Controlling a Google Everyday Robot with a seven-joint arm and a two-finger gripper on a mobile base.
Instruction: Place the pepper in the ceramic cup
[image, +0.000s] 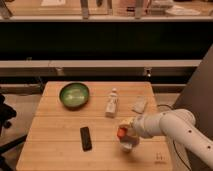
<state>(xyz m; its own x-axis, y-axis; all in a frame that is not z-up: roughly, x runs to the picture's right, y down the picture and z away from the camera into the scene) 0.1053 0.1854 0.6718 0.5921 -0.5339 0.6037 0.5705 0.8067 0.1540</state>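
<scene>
Gripper (125, 134): at the end of the white arm, low over the right front part of the wooden table (55, 145); fingers hidden by the wrist, so opening cannot be told, though seemingly carrying the pepper.
Pepper (121, 133): small, orange-red, glossy; at the gripper tip, directly above the ceramic cup.
Ceramic cup (128, 146): small, white, round; on the table under the gripper, mostly covered by it (rim not clearly seen).
Handling, pepper: judged light, smooth-skinned and a little slippery, firm yet bruisable; best held across its thick middle, not by the tapered end.
Handling, cup: judged hard, glazed, brittle and easily tipped; better left untouched, pepper released from just above the mouth.
Green bowl (74, 95): wide, shallow, shiny inside; far left of the table, well apart from the cup.
Black bar (86, 138): flat, matte, oblong (possibly a remote); front centre.
White bottle (112, 104): slim, standing near the middle.
Pale crumpled piece (139, 105): soft-looking, cloth or packet, cannot tell which; right rear.
Table surface: light planked wood, matte grain.
</scene>
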